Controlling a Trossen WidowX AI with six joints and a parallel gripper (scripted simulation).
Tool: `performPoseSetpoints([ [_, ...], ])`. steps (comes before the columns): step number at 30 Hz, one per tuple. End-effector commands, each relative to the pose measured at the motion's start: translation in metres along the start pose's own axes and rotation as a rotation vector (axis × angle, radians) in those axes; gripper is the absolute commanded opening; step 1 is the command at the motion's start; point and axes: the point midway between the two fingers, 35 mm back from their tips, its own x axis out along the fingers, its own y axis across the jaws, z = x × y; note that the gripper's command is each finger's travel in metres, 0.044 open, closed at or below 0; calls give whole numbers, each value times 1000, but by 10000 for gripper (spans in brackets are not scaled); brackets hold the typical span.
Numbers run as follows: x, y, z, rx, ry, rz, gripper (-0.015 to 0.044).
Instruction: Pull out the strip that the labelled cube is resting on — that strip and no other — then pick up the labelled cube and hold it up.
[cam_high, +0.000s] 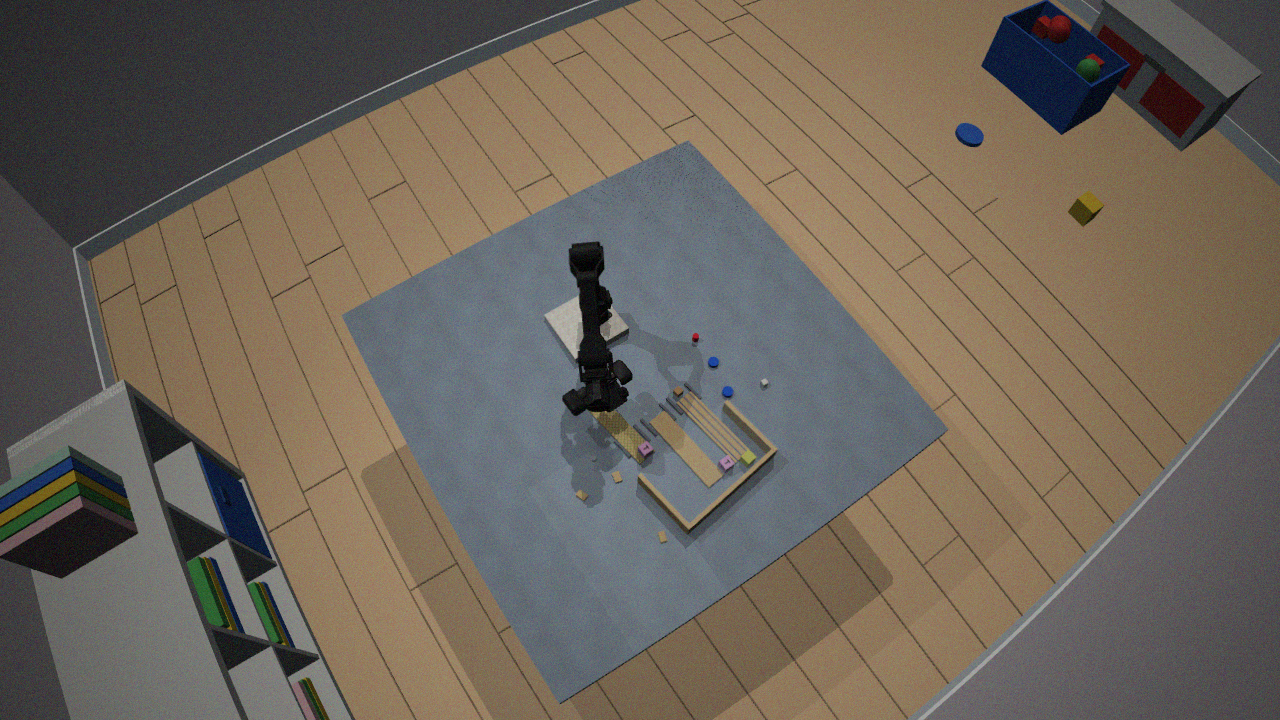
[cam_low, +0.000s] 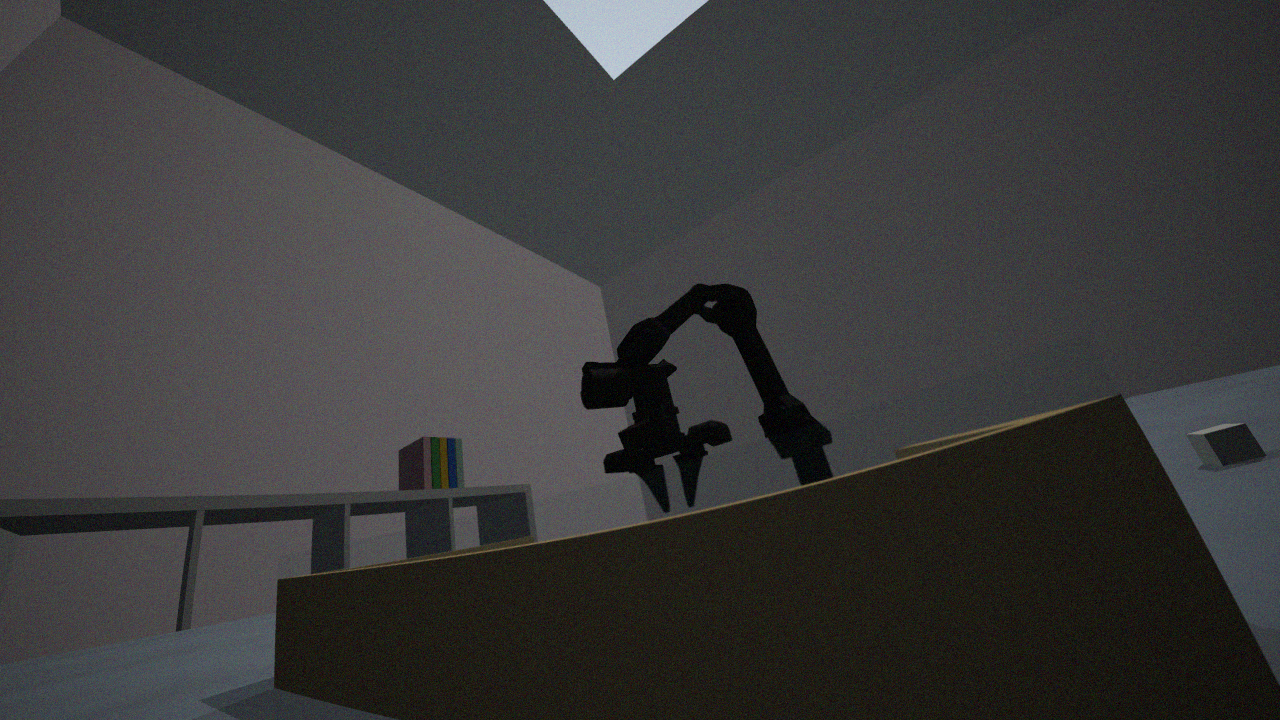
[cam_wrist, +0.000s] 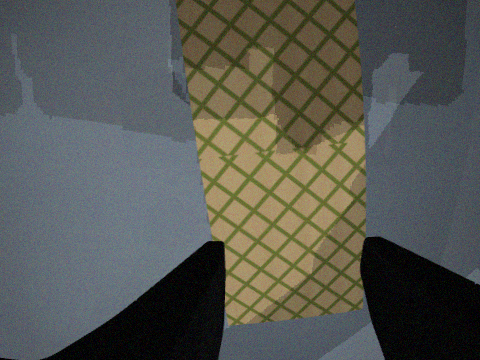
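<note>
My gripper (cam_low: 678, 507) (cam_wrist: 294, 256) is open and empty, fingers pointing down over the near end of a strip with a green lattice pattern (cam_high: 617, 431) (cam_wrist: 285, 200). In the wrist view the fingertips stand on either side of this strip. A pink cube (cam_high: 645, 449) with a dark mark sits at the strip's far end. A second pink cube (cam_high: 726, 462) with a dark mark is by the far end of a plain tan strip (cam_high: 684, 446). The marks are too small to read. Thin strips (cam_high: 713, 425) lie beside the plain one, with a yellow-green cube (cam_high: 748, 457) at their far end.
A wooden-walled frame (cam_high: 729, 490) (cam_low: 716, 608) bounds the far ends of the plain and thin strips. An orange cube (cam_high: 677, 391) and dark rails lie near the thin strips. Blue discs (cam_high: 713, 362) (cam_high: 727, 392), a red piece (cam_high: 695, 337) and tan pieces (cam_high: 616, 477) (cam_high: 662, 537) lie around.
</note>
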Motion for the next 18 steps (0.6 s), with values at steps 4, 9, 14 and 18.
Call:
performPoseSetpoints([
  [4,-3,4,27,14,-5,-2,341],
  [9,-6,7,46,14,-7,-2,440],
  [14,-8,10,64,14,-8,-1,440],
  [18,-10,12,79,14,-10,-1,440],
])
